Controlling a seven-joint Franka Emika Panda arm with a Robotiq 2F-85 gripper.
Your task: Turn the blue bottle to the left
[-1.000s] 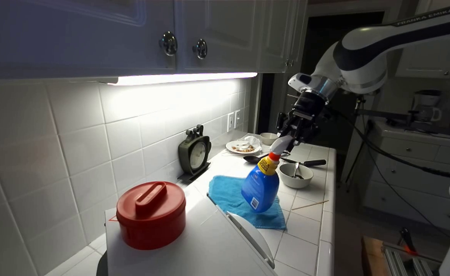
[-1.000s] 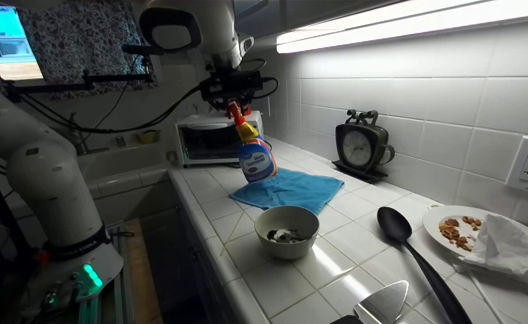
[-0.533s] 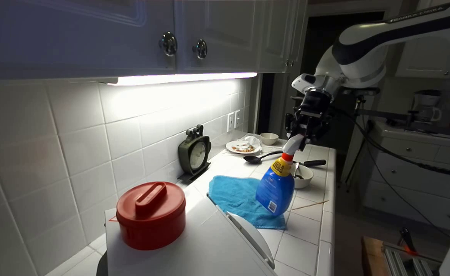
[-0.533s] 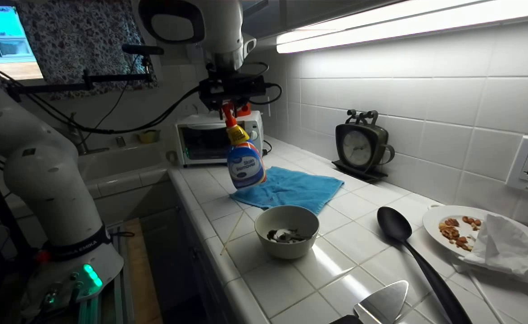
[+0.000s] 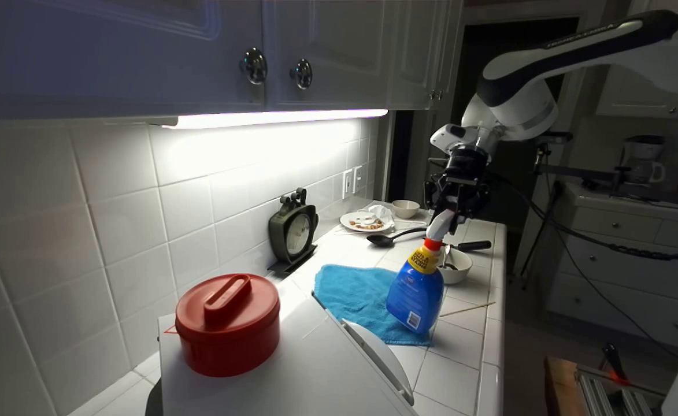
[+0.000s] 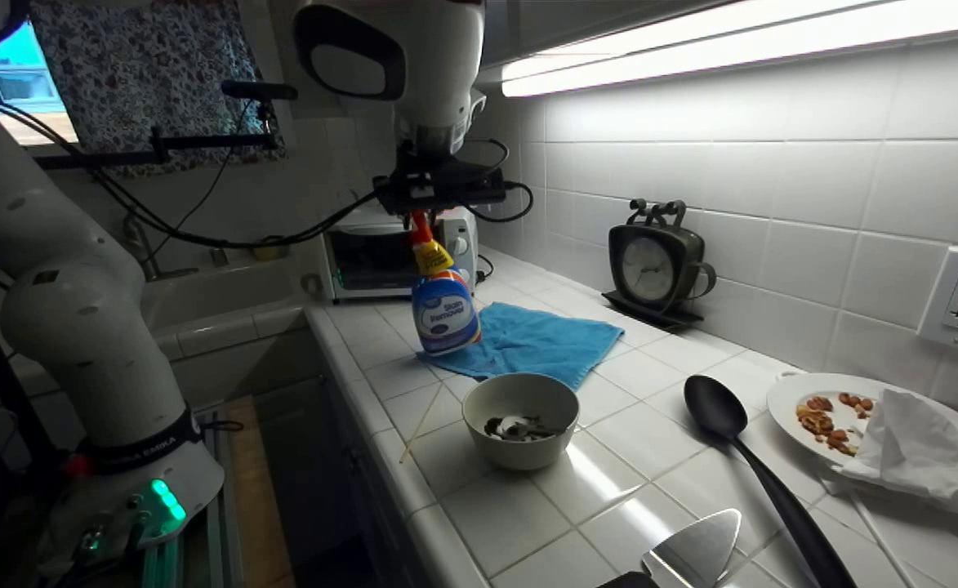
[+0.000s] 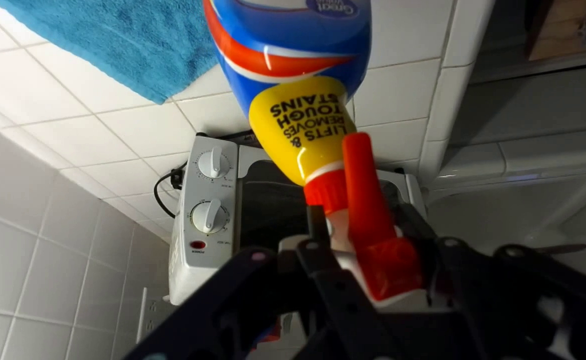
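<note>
The blue bottle [image 5: 412, 300] is a spray bottle with a yellow neck band and a red-and-white trigger top. It also shows in an exterior view [image 6: 446, 314], label side visible, and in the wrist view [image 7: 293, 55]. My gripper [image 7: 362, 220] is shut around the trigger head, one finger on each side. The gripper is above the bottle in both exterior views [image 5: 451, 209] [image 6: 423, 214]. The bottle hangs tilted, its base over the edge of the flat blue cloth [image 6: 544, 339]. I cannot tell whether the base touches the counter.
A white toaster oven [image 7: 205, 250] stands behind the bottle, with a red-lidded container [image 5: 229, 329] on top. A bowl [image 6: 519, 441], a black spoon [image 6: 715, 404], a plate [image 6: 789, 408] and a clock [image 6: 650, 265] stand on the counter. A thin stick [image 6: 421, 425] lies near the front edge.
The gripper has carried the bottle toward the counter's front edge, then lowered it a little. The grip on the trigger head stays the same. The cloth has not moved.
</note>
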